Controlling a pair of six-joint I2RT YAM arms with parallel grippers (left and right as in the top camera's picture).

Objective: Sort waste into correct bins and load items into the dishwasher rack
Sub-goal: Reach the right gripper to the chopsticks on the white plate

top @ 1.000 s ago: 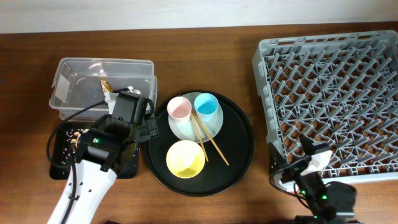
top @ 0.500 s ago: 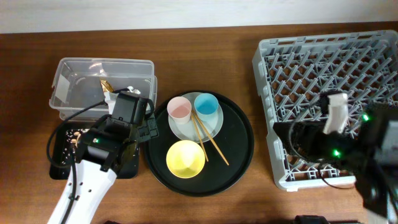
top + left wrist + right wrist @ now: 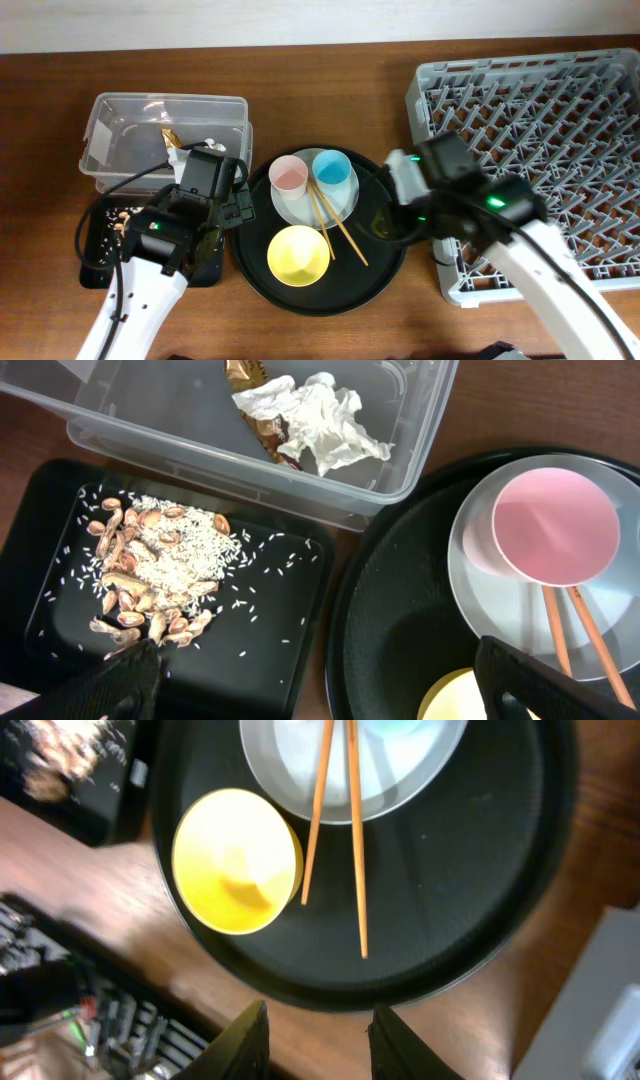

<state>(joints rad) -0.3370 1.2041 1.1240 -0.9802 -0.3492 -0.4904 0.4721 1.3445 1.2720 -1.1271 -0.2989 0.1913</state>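
1. Waste, judged finished as far as can be seen: the crumpled white napkin (image 3: 320, 420) and the gold-brown wrapper (image 3: 250, 385) lie together in the clear tub (image 3: 200, 455). The food scraps (image 3: 150, 565), mixed with scattered rice grains (image 3: 262, 565), lie in the black rectangular tray (image 3: 290, 620) just beside the tub.
2. Dishes, outstanding: the pink cup (image 3: 289, 176) and blue cup (image 3: 332, 170) stand side by side on the pale plate (image 3: 290, 208). The chopsticks (image 3: 340, 230) lie across the plate's rim and run down onto the round black tray (image 3: 385, 240). The yellow bowl (image 3: 298, 254) sits on the same tray, just beside the plate.
3. Dishwasher rack (image 3: 540, 110): at the table's right end, with no dish visible in it. Loading is judged not yet begun.
4. Left gripper (image 3: 318, 655): jaws spread wide and holding nothing, above the meeting edges of the rectangular and round trays.
5. Right gripper (image 3: 320, 1015): jaws apart and empty, over the round tray's right part, near the chopsticks and bowl.
6. Surface: a dark brown wood-grain table (image 3: 330, 90).
7. Room: a pale wall strip (image 3: 300, 20) runs along the table's far edge, and nothing more shows.
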